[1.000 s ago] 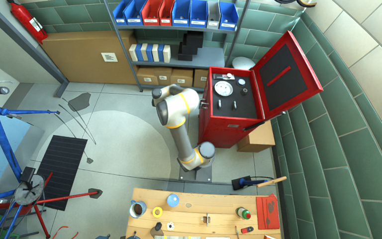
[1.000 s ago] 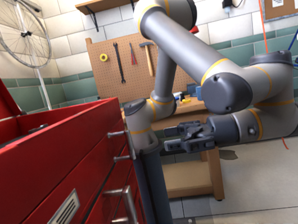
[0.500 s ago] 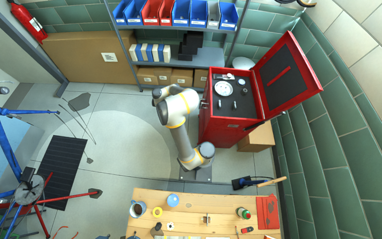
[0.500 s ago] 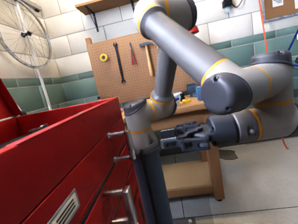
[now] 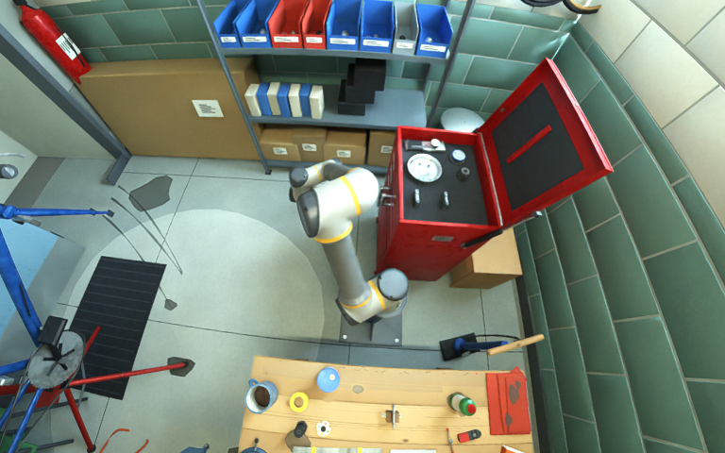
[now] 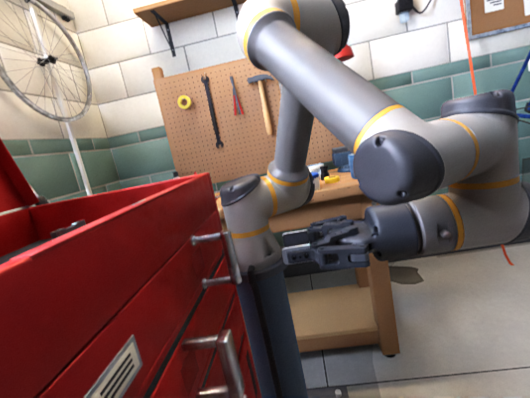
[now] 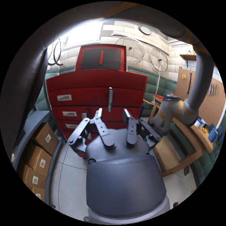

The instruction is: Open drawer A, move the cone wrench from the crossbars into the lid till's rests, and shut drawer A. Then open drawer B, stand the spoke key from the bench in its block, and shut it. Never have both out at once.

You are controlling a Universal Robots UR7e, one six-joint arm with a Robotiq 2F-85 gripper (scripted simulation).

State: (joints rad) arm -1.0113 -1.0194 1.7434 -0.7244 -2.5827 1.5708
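The red tool chest (image 5: 438,213) stands against the green wall with its lid (image 5: 540,144) raised and all its drawers closed. The lid till (image 5: 446,181) holds a round dish and two small rests (image 5: 430,199). My gripper (image 7: 113,115) is level with the top drawer's handle (image 7: 110,99), a short way in front of it. The gripper (image 6: 300,247) is open and holds nothing. The top handle (image 6: 220,257) juts from the chest front. The cone wrench is hidden. On the bench (image 5: 385,411) lies a small metal tool (image 5: 393,415).
Metal shelving (image 5: 331,80) with bins and cardboard boxes stands left of the chest. A cardboard box (image 5: 489,262) sits on the floor beside the chest. The arm's base (image 5: 371,315) is between the chest and the bench. A repair stand (image 5: 48,352) occupies the far left.
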